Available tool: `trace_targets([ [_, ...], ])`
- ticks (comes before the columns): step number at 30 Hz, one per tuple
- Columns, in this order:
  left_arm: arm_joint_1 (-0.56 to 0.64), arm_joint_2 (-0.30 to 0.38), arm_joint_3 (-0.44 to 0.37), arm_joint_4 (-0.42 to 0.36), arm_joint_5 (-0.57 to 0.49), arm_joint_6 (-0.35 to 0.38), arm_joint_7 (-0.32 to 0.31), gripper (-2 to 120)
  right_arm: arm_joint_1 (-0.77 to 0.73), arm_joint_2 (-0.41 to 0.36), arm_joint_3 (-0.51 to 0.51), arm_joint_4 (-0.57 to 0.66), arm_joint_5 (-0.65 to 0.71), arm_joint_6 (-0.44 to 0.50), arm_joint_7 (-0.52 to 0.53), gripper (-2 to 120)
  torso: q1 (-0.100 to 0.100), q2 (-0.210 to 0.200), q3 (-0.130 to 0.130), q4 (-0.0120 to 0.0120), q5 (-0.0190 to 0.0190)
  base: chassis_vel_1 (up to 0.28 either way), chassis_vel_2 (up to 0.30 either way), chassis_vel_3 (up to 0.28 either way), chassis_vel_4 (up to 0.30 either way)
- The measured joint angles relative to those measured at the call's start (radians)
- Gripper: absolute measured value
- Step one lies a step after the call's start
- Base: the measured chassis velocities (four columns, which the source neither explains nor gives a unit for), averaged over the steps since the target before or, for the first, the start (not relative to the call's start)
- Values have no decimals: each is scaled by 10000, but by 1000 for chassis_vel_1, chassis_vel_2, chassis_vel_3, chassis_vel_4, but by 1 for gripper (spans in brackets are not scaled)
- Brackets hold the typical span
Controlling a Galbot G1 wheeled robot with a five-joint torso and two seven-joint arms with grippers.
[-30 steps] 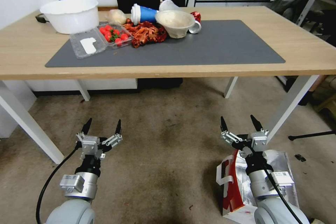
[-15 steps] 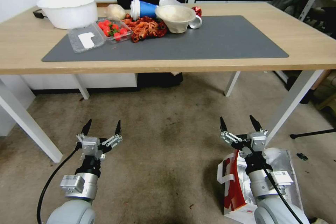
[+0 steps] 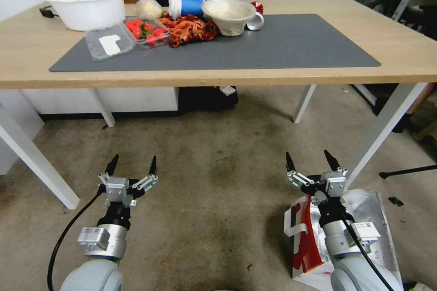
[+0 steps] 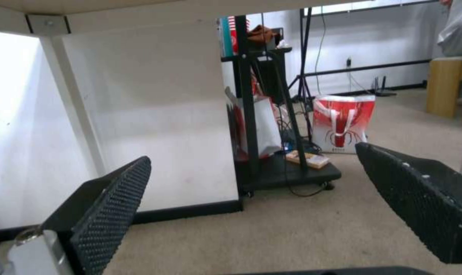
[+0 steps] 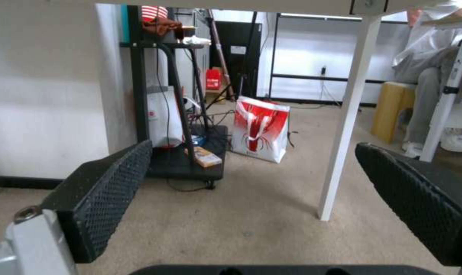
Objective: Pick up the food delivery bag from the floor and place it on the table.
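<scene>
Jaws: both grippers stand wide apart and hold nothing
Table [image 3: 409,61]: large light-wood top on white legs, ahead of the robot, with a dark grey mat [image 3: 291,45] whose near and right-hand parts are bare
Floor [image 3: 218,177]: dull grey-brown carpet with dark stains, running under the table and back to the robot
Food delivery bag [image 3: 304,241]: on the floor at the robot's right, beside the table's near right leg; a red side panel with a white loop handle faces inward and silver foil shows at the open top; the right arm crosses in front of it
Clutter on the table: a white bowl [image 3: 86,5] at the far left, a clear tray of red fruit [image 3: 146,32], a blue cup [image 3: 185,4] on its side, a pile of red crayfish [image 3: 189,31] and a pale paper bowl [image 3: 227,16], all at the mat's far left
Right gripper [image 3: 312,165]: well above the floor, just under tabletop height, fingers pointing toward the table, not touching the bag
Left gripper [image 3: 132,167]: well above bare carpet, well apart from the bag, idle
Progress: nothing done yet by my reading; the bag is not gripped
Left to do: grasp the bag, lift it clear, carry it over the table edge and set it down, probably on the bare mat
</scene>
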Motion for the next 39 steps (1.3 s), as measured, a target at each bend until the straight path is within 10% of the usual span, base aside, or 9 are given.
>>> trace_targets([
  [26, -27, -27, 15, 39, 8, -68, -11, 100, 31, -40, 22, -156, 74, 56, -22, 100, -108, -1048, -939, 0, 0, 0, 0, 0, 0],
  [39, -101, 10, 71, 208, -39, -53, -36, 100, 122, -19, 18, -346, 121, 119, -30, 100, -147, -1196, -945, -1, 1, 0, 0, 0, 0],
])
